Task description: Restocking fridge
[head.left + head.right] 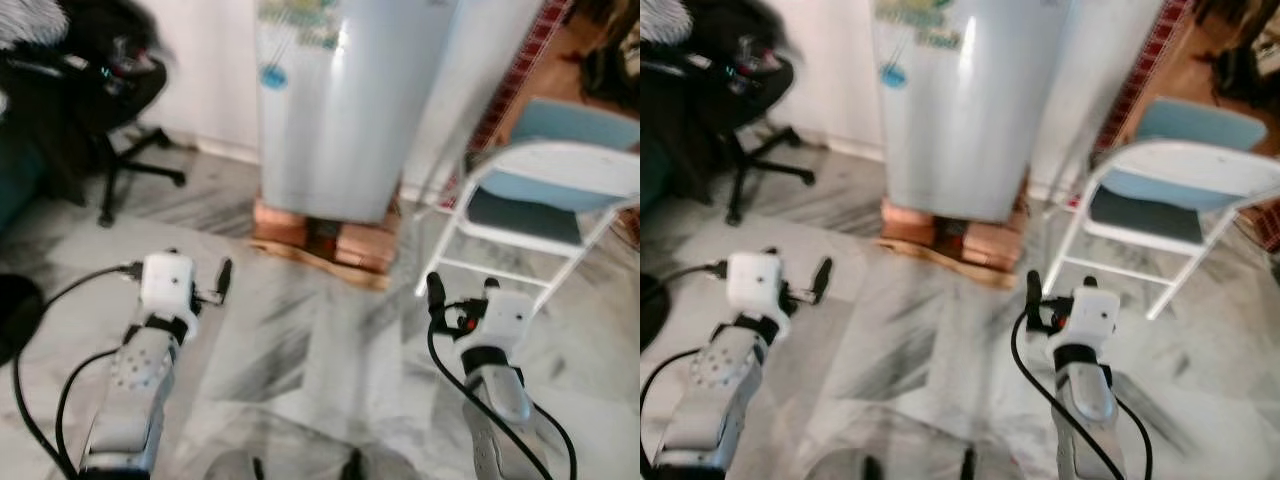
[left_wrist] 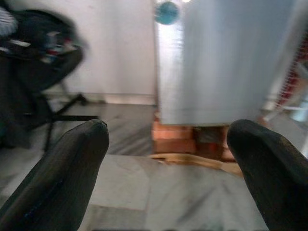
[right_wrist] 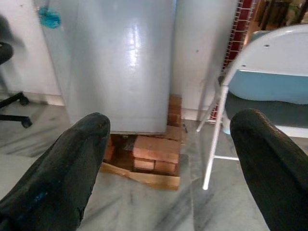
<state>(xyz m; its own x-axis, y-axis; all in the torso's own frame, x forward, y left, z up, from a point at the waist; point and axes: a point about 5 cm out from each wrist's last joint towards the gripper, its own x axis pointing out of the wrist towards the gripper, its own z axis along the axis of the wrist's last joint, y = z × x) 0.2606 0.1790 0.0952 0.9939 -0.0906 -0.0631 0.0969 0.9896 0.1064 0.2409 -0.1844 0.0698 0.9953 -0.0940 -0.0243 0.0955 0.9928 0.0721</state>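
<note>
A pale grey fridge [image 1: 335, 110] stands shut against a white wall [image 1: 205, 70], and everything else here is placed from it. It rests on a low stack of reddish bricks [image 3: 155, 153] laid over a wooden board [image 3: 144, 177], which lifts it off the floor. A round blue sticker [image 1: 273, 76] sits on its door near the left edge, with a blurred printed sheet [image 1: 300, 22] above that.

The floor [image 1: 290, 350] in front of the fridge is grey-veined marble, glossy enough to carry faint reflections. To the left of the fridge, beside the wall, is a black office chair [image 1: 90, 90] on a star base with castors. To the right of the fridge a white folding chair [image 1: 545, 205] with a dark seat and a light blue back stands on the marble, and behind it a red patterned hanging [image 1: 520, 70] runs down the wall.

Both arms are raised before the fridge, well short of it. The left pincer [image 2: 166, 159] has its two black fingers spread wide, holding nothing. The right pincer [image 3: 168, 163] is likewise spread apart and empty, facing the brick base.
</note>
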